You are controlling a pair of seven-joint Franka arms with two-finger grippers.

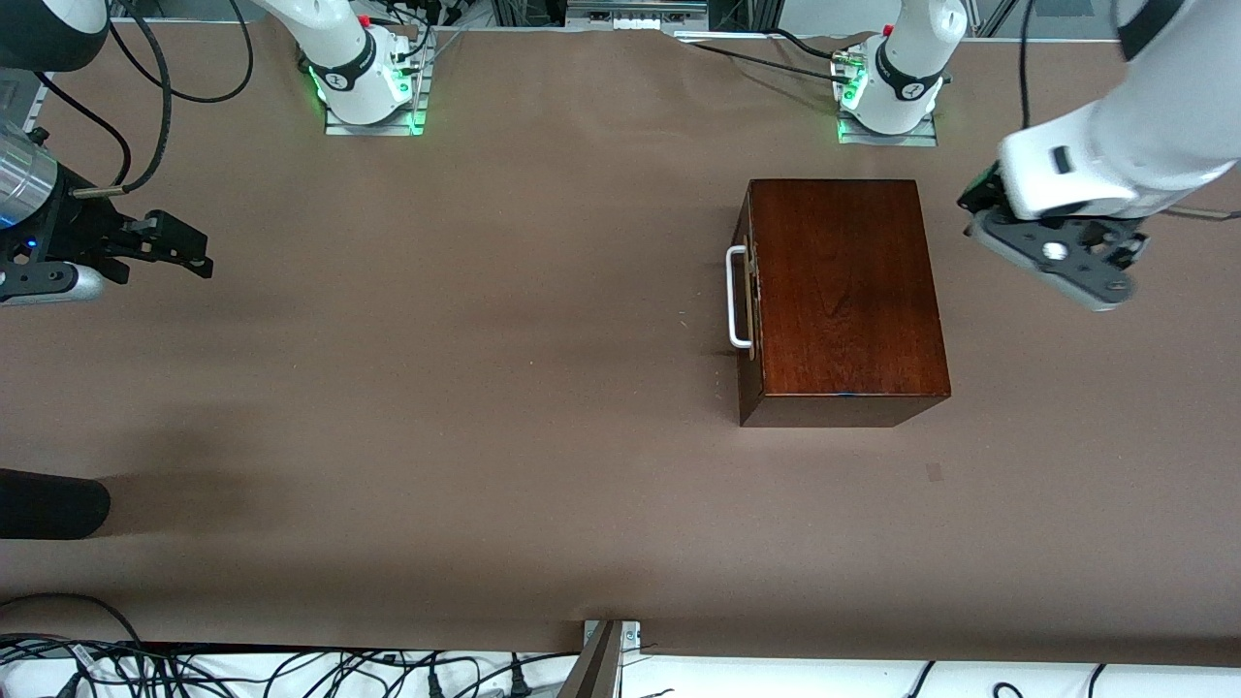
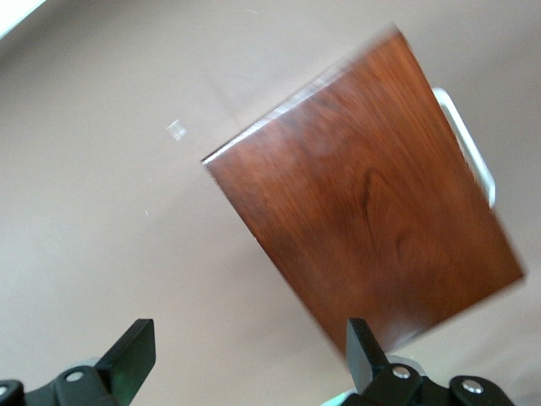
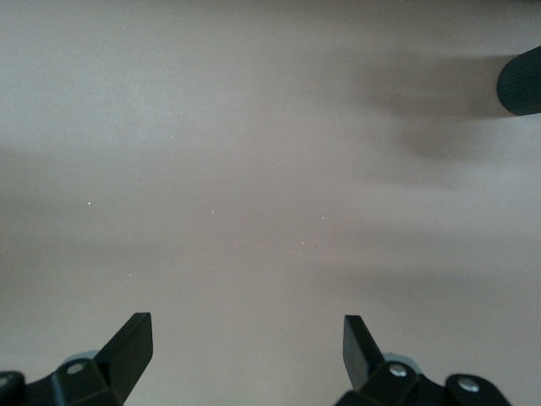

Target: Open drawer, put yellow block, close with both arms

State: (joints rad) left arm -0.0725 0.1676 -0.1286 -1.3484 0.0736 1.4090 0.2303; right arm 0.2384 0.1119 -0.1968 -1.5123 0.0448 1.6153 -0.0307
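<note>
Drawer shut, the job looks done.

The drawer (image 1: 747, 296) is seen pushed all the way into the wooden box (image 1: 843, 291), and its white handle (image 1: 737, 297) is not touched. The left gripper (image 2: 245, 355) is held wide open and empty, just beside the box. The right gripper (image 3: 245, 351) is also spread wide, empty, well apart over bare table. The yellow block is not seen (no step is judged still left).

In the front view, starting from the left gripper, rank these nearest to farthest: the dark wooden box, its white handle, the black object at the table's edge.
From the left gripper:
1. Dark reddish-brown wooden box, beside it.
2. White metal U-shaped handle, on the box's face toward the right arm's end.
3. Black rounded object, at the right arm's end.
</note>
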